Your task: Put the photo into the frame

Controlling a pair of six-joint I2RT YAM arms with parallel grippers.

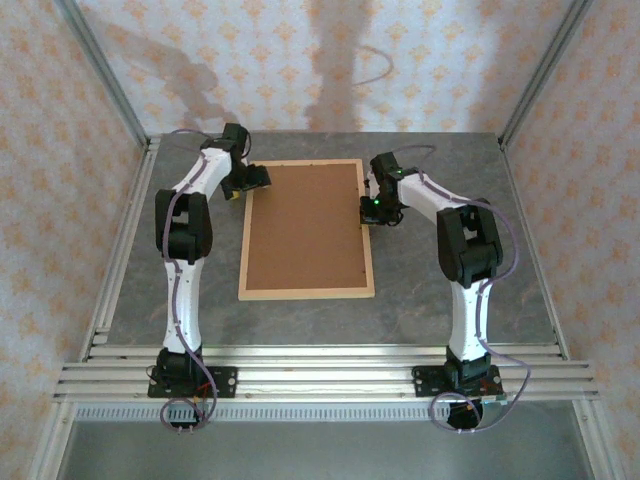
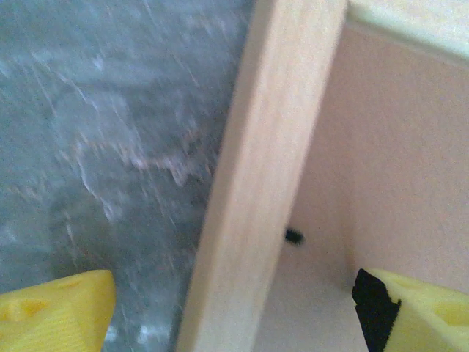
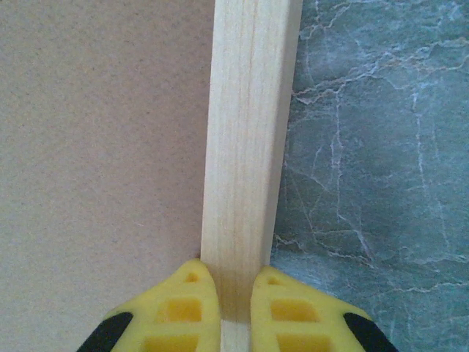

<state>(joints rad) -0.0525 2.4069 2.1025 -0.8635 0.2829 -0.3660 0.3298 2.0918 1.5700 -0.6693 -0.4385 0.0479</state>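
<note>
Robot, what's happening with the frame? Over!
Left pincer open, astride the frame at its left rail. Right pincer shut, tips at right rail. Brown backing board inside frame.

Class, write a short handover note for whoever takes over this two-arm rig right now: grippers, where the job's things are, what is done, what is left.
Left gripper: open, astride the frame's left rail near the far corner, holding nothing.
Right gripper: shut, tips over the frame's right rail.
Frame: flat on the table, with the brown backing board filling it.
Done: cannot tell whether the photo lies under the board.
Left: check for the photo; if absent, lift the board and insert it.
</note>
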